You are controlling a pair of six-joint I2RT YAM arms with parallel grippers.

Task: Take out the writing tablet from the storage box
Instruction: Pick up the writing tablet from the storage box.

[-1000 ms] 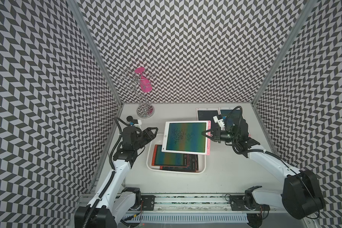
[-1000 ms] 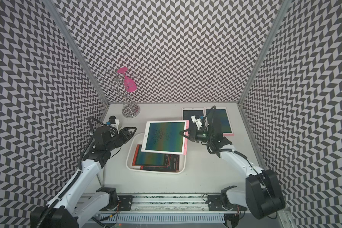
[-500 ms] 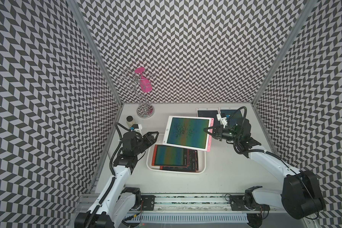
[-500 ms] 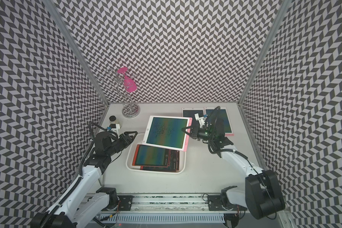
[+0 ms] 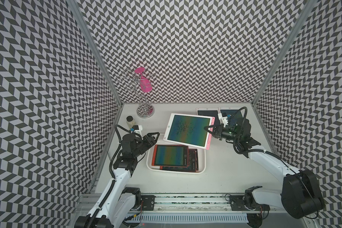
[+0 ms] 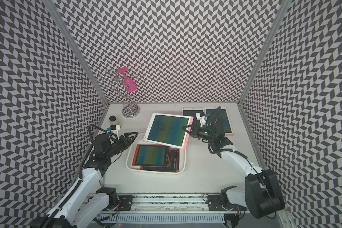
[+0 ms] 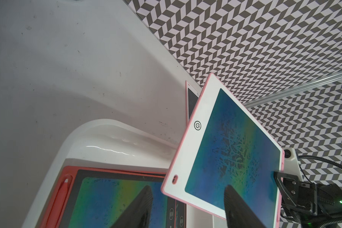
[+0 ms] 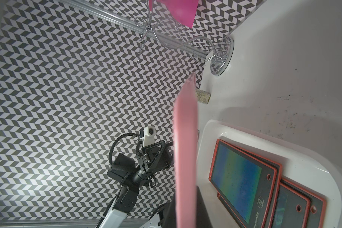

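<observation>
**Item 1.** Writing tablet (image 5: 188, 132), white face, pink back, rainbow-tinted screen. It is off the surface (image 5: 225, 173), tilted, in the air above the far edge of the storage box. The right jaws are clamped on its pink right-hand edge.

**Item 2.** Storage box (image 5: 175, 171), white tray, on the surface between the two arms. It holds a stack of red-framed tablets (image 5: 170, 156) lying flat (three red frames show in the right wrist view).

**Item 3.** Left jaws: apart and empty, just beside the box's far left corner, clear of the held tablet.

**Item 4.** Two further tablets (image 5: 205, 113), flat at the far right, partly behind the right arm.

**Item 5.** Wire stand (image 5: 144, 111), far left, with a pink glass (image 5: 145, 86) hung on it. A small jar (image 5: 130, 121) is near it.
</observation>
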